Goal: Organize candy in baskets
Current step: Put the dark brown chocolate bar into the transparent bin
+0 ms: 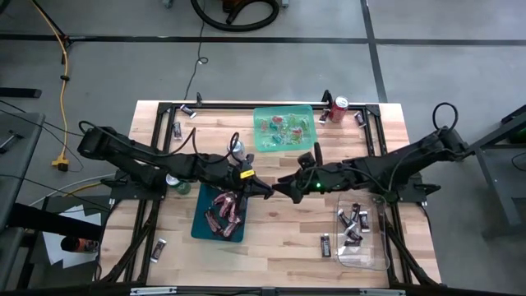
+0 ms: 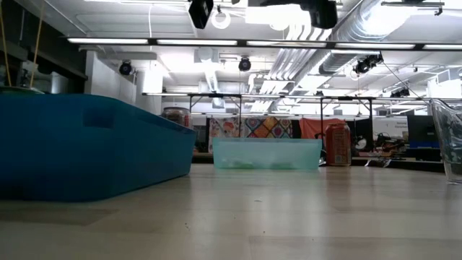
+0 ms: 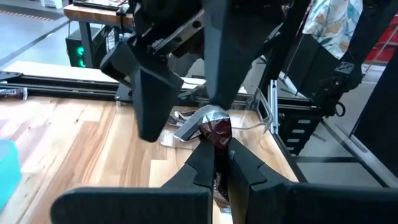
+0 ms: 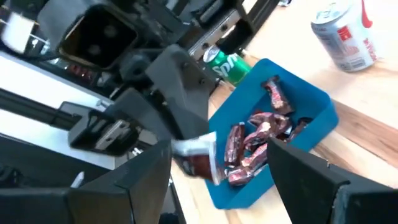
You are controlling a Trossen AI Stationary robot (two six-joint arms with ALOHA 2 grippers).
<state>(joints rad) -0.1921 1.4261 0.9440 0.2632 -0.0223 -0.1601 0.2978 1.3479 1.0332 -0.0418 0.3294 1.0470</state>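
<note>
High view: teal basket [image 1: 203, 224] holds pinkish-red bars [image 1: 225, 210]; left end effector [image 1: 267, 190] grips maroon bar [image 3: 214, 130]; right end effector [image 1: 283, 187] spread.

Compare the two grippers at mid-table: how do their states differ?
The left gripper is shut on a dark-wrapped candy bar; the right gripper is open and empty, its fingers either side of that bar. Both are raised above the table beside the teal basket.

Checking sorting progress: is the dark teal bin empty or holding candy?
Holding candy: the dark teal plastic bin contains several pinkish-red wrapped bars.
</note>
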